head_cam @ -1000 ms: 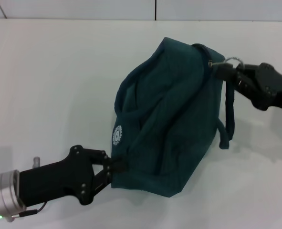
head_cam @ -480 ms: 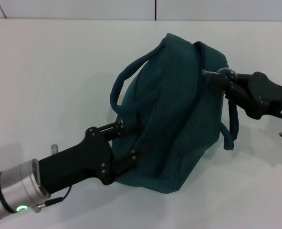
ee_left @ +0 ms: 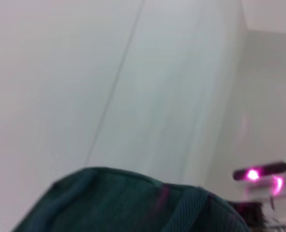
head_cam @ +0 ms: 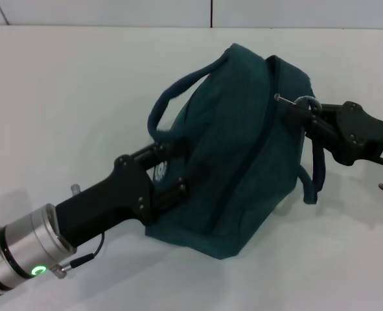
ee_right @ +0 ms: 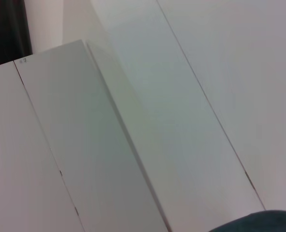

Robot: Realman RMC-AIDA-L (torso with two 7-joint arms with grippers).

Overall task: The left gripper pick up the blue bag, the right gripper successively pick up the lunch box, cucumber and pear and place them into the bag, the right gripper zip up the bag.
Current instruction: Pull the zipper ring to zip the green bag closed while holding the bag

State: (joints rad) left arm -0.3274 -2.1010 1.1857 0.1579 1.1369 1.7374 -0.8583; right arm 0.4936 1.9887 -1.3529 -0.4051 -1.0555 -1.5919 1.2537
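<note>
Left pincer touches blue bag side, frame middle. Right pincer pinches zip pull. Food gone inside; zipping nearly done.

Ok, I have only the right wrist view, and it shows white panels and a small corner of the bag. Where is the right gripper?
Observer: The right gripper is at the upper end of the bag, closed on the zip pull.
Operator: And the left one?
Observer: The left gripper is against the bag's side, below the handle.
Operator: Is the bag's mouth open?
Observer: No. In the head view the zip looks closed along its length, and nothing inside shows.
</note>
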